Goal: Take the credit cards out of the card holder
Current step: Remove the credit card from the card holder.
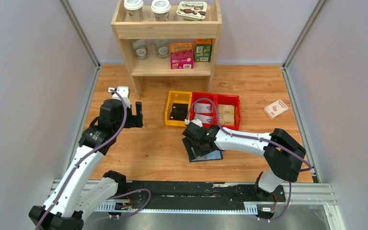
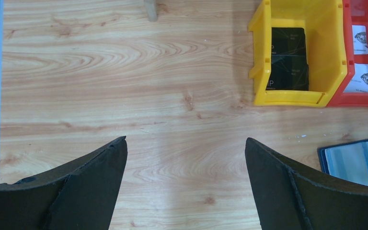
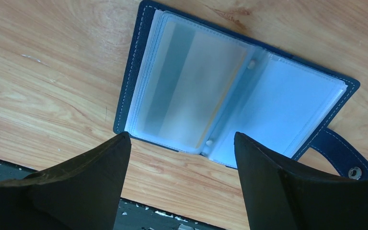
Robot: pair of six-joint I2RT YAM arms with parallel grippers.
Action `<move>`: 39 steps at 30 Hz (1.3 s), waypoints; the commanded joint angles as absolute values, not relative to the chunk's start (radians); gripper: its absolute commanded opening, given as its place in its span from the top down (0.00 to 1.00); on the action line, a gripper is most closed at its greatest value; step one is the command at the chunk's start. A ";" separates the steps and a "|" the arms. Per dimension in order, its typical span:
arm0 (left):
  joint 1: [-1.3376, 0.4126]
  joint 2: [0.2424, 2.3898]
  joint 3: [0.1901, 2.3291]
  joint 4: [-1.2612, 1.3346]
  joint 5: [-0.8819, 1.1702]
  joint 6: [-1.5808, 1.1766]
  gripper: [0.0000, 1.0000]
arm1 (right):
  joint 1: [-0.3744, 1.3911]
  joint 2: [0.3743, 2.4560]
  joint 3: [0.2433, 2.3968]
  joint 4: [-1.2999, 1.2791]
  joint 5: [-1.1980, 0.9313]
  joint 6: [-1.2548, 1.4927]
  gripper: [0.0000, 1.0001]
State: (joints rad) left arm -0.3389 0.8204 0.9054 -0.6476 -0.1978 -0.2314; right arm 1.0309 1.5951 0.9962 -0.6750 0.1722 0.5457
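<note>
The navy card holder (image 3: pixel 133 72) lies open flat on the wooden table, its pale blue-grey sleeves (image 3: pixel 191 96) facing up and its snap tab (image 3: pixel 340 152) at the right. A dim grey band shows through the left sleeve; I see no black card plainly in it. My right gripper (image 3: pixel 182 140) is open and empty, hovering just above the holder's near edge (image 1: pixel 206 153). Black credit cards (image 2: pixel 288 60) lie in the yellow bin (image 2: pixel 292 97), also in the top view (image 1: pixel 178 111). My left gripper (image 2: pixel 186 143) is open and empty over bare table, left of the bin. The holder's corner (image 2: pixel 354 160) shows at the right of the left wrist view.
A red bin (image 1: pixel 234 112) with paper packets adjoins the yellow bin (image 1: pixel 168 112). A white-and-red box (image 1: pixel 275 109) lies at the right. A wooden shelf (image 1: pixel 167 29) with cups and boxes stands at the back. The black rail (image 3: pixel 124 215) runs along the near table edge.
</note>
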 commanded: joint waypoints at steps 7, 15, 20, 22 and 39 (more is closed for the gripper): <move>-0.333 0.827 0.904 -0.635 -0.206 -0.209 0.01 | 1.032 1.657 1.065 -0.676 0.166 0.543 0.20; -0.334 0.828 0.902 -0.637 -0.206 -0.207 0.01 | 1.014 1.671 1.054 -0.670 0.134 0.545 0.23; -0.334 0.831 0.902 -0.635 -0.199 -0.209 0.01 | 0.982 1.641 1.011 -0.640 0.089 0.545 0.29; -0.334 0.833 0.902 -0.635 -0.198 -0.209 0.01 | 0.977 1.640 1.005 -0.640 0.086 0.548 0.32; -0.376 0.821 0.838 -0.520 0.188 -0.421 0.01 | 0.974 1.620 0.979 -0.592 0.017 0.502 0.64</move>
